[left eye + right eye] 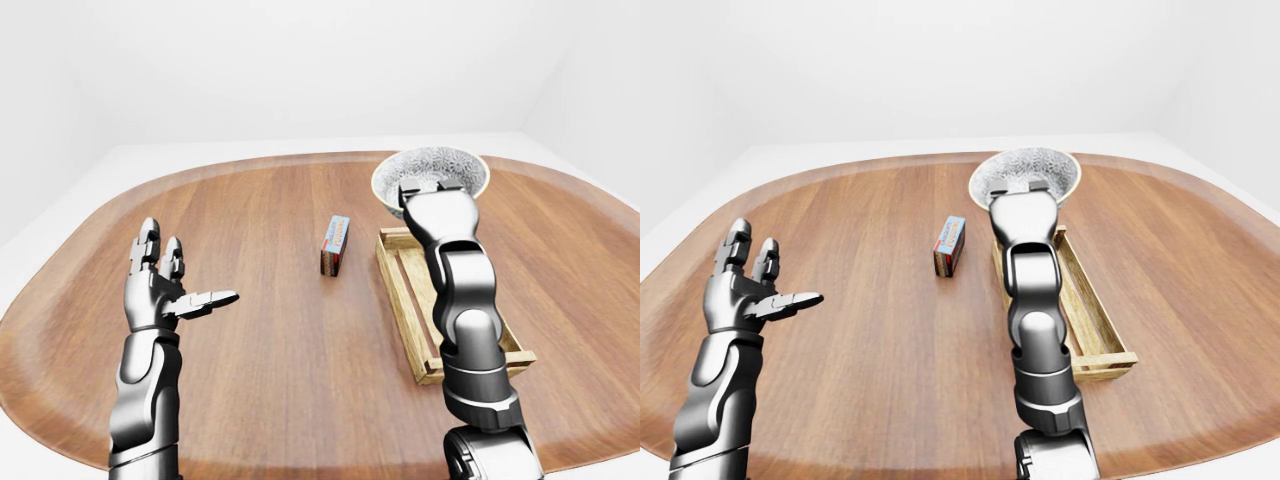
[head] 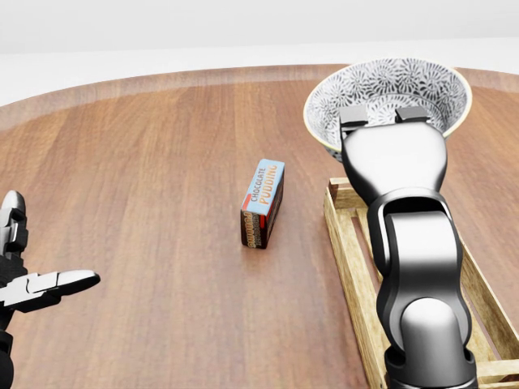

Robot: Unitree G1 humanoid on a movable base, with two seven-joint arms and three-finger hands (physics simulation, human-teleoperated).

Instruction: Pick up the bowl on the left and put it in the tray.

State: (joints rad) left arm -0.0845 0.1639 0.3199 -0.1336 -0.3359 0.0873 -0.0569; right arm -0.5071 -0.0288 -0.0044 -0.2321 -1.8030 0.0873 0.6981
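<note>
A patterned grey-and-white bowl point(image 2: 389, 85) hangs tilted toward me over the top end of the wooden tray point(image 2: 347, 243), at the right of the head view. My right hand point(image 2: 381, 117) grips its near rim, with two fingertips point(image 2: 353, 116) hooked inside the bowl; the thumb is hidden behind the palm. The forearm runs down over the tray and covers much of its inside. My left hand point(image 1: 190, 265) stands open at the left of the left-eye view, fingers spread above the table and holding nothing.
A small chocolate pudding box point(image 2: 263, 203) stands on the oval wooden table point(image 1: 270, 380), just left of the tray. White floor and walls surround the table.
</note>
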